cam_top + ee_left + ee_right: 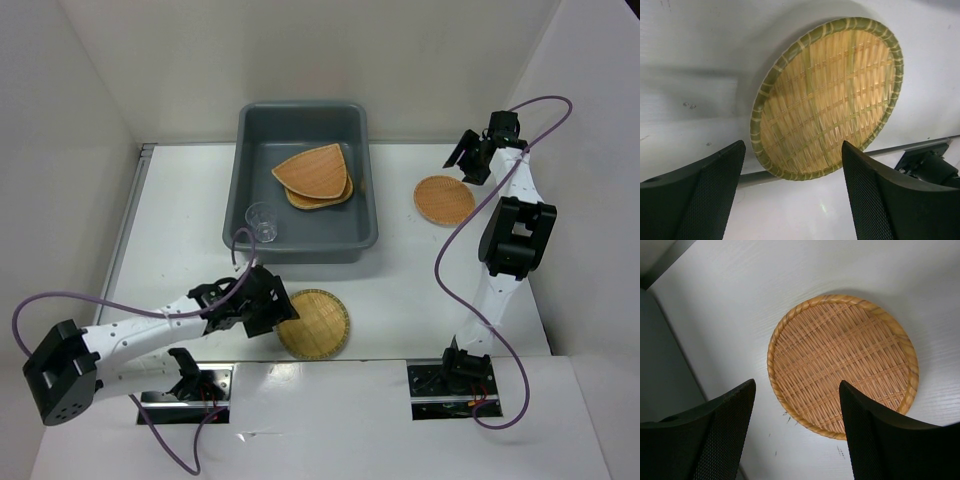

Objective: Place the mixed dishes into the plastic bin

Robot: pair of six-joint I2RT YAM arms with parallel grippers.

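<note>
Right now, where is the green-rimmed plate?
Top view: the green-rimmed plate lies at the near edge of the table, in front of the bin, right of the left gripper's jaws.

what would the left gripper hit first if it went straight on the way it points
The left gripper would probably meet the green-rimmed plate on the table, framed between its open jaws; depth is unclear.

White table [180, 230], evenly lit, with soft shadows. Plain white walls [300, 50] close it at 9, 12 and 3 o'clock. Metal strip [128, 225] along the 9 o'clock edge; white board [330, 420] at 6 o'clock.
</note>
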